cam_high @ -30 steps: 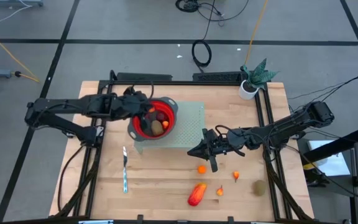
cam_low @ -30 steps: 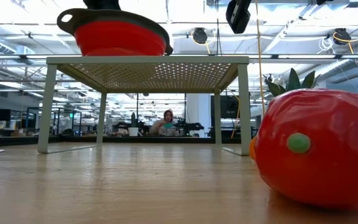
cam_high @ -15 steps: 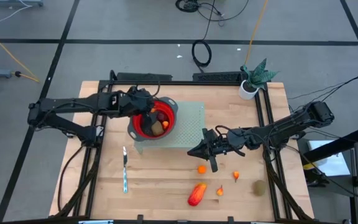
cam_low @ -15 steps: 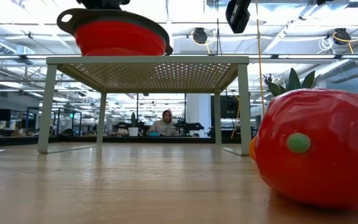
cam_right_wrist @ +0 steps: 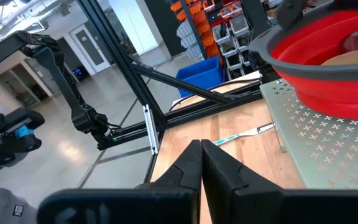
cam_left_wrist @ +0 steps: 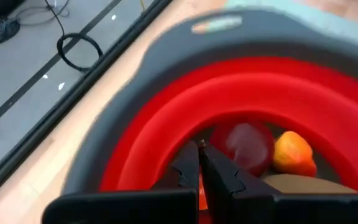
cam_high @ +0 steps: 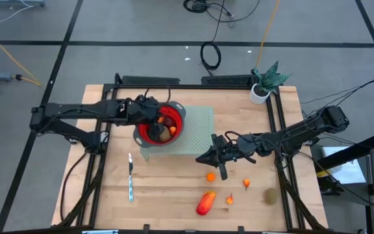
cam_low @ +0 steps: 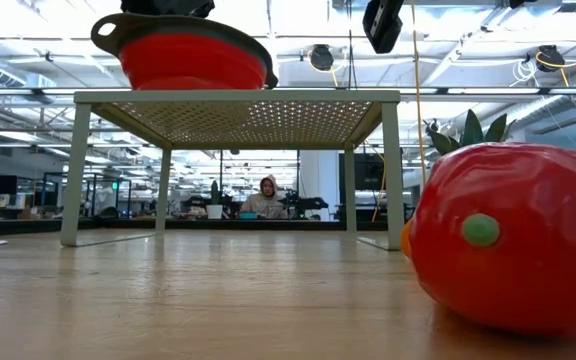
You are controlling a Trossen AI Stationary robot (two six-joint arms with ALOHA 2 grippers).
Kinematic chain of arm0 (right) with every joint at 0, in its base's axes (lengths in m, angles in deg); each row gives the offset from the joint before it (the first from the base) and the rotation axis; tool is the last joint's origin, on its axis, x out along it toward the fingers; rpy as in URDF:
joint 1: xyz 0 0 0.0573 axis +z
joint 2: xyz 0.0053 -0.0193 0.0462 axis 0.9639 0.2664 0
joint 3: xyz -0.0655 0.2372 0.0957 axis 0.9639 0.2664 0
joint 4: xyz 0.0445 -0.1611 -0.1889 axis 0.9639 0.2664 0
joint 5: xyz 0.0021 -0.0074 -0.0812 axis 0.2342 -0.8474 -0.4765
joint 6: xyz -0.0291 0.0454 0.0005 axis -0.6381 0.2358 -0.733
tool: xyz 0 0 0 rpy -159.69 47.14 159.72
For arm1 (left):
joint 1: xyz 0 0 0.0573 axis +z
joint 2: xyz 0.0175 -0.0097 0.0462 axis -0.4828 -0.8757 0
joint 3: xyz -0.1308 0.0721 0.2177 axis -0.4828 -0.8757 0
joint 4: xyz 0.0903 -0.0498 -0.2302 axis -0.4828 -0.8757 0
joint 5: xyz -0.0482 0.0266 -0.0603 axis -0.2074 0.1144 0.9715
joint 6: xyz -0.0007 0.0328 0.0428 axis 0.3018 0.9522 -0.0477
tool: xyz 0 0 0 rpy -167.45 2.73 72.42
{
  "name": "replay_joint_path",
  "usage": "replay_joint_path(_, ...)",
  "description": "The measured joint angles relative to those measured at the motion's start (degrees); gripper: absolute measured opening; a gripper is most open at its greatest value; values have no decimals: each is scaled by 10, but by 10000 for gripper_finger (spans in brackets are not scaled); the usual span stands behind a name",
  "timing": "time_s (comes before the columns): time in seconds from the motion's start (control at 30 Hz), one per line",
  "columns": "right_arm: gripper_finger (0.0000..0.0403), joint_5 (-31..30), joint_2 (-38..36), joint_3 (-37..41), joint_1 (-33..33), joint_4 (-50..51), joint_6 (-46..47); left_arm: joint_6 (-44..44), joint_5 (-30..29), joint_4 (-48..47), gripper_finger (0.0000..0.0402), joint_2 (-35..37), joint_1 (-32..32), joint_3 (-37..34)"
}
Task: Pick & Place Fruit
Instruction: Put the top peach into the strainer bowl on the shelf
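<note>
Nearest the table's front edge, an elongated red-orange fruit [cam_high: 205, 203] is seen, with small orange pieces [cam_high: 210, 176] and a brown-green oval [cam_high: 271, 194] well clear of the red bowl [cam_high: 176, 114]. Beyond them, the right gripper [cam_high: 200, 159] is held shut and empty beside the perforated rack [cam_high: 203, 130]. Farther back, the left gripper [cam_high: 153, 116] is closed inside the bowl, perhaps empty, above the fruit [cam_left_wrist: 248, 142] there

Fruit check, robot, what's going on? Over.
Left gripper shut, over the bowl; right gripper shut, above the table. Some fruit in bowl, five pieces on the table. Nothing in the way.
</note>
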Motion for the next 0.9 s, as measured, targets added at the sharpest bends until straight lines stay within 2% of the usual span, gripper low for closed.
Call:
replay_joint_path(0.5,1,0,0,0,0,0,0,5,-3,1,5,-14,-2,0)
replay_joint_path(0.77,1,0,0,0,0,0,0,3,-3,1,30,-15,-2,0)
replay_joint_path(0.9,1,0,0,0,0,0,0,1,-3,1,57,-15,-2,0)
